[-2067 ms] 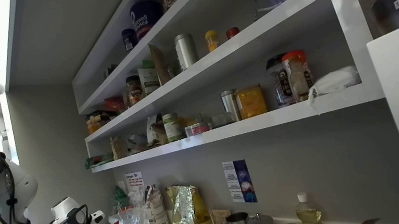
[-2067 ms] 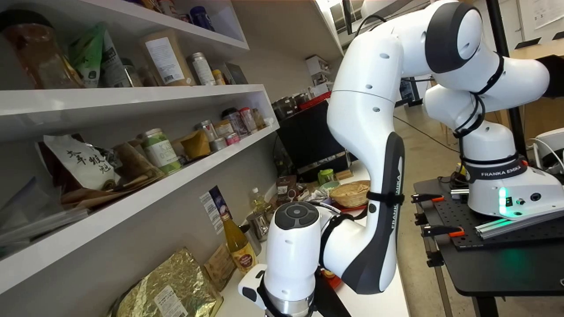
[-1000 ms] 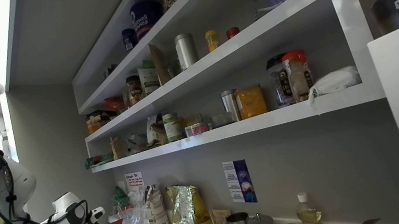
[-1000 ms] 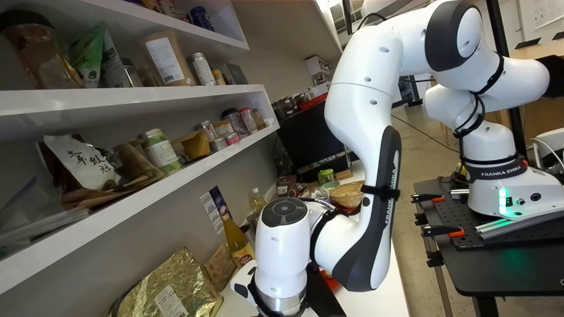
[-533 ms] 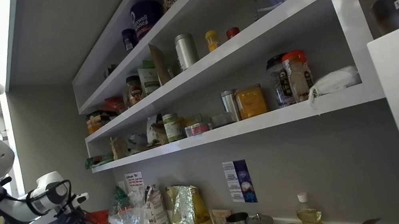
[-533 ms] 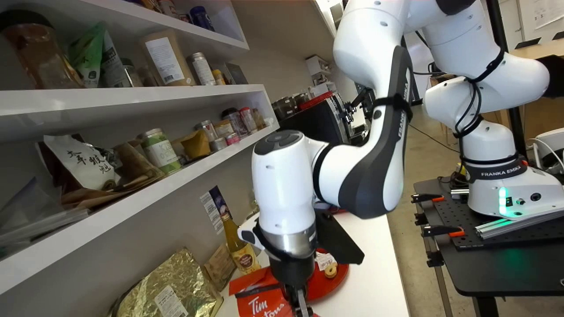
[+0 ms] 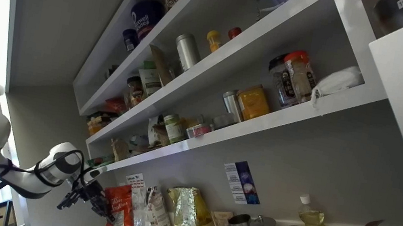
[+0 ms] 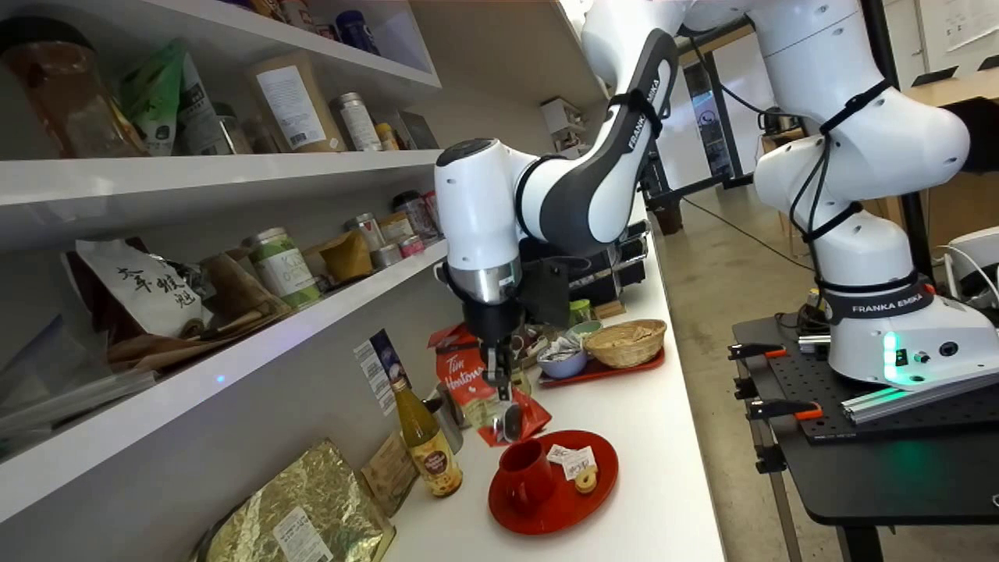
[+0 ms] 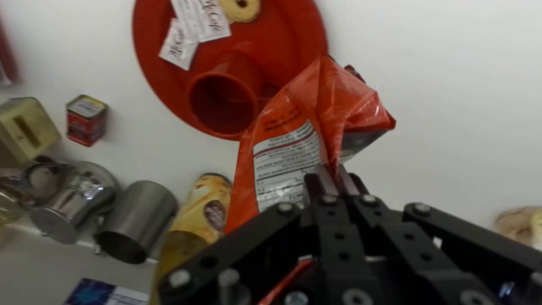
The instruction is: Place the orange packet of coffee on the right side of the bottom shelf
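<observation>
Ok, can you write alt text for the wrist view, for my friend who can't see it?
The gripper pinches the orange packet of coffee by a fold. Past it, a red plate on a white counter holds a red mug, paper slips and a ring-shaped cookie, with a metal cup and a yellow-labelled bottle at the picture's lower left.

Grey wall [image 7: 312, 160] behind white counter [image 8: 648, 437], brownish floor [image 8: 709, 289] between counter and black table [image 8: 882, 472]

1. Gripper [image 9: 337, 176]: pointing down, pinched tight onto orange packet [image 9: 288, 148].
2. Wrist [image 8: 485, 222]: near upright in an exterior view, higher than packet.
3. Arm [image 8: 624, 144]: bent; I see it well above packet's height.
4. Base [image 8: 936, 343]: well apart from packet.
</observation>
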Action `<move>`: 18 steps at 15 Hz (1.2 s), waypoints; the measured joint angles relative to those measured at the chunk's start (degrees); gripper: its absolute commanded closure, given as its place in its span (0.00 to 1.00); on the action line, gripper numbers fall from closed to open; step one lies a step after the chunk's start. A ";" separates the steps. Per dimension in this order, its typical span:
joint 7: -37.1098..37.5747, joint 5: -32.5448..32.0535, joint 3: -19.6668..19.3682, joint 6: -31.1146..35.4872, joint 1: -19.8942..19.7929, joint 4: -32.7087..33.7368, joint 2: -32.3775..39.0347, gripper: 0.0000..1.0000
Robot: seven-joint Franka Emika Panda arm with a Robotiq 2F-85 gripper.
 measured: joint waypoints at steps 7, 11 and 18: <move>1.38 -1.58 7.96 -4.26 -27.33 -7.46 -14.91 0.99; -1.51 -0.49 8.18 -4.10 -40.24 -8.16 -18.98 0.99; -14.75 7.51 4.84 -3.44 -52.66 0.83 -16.64 0.99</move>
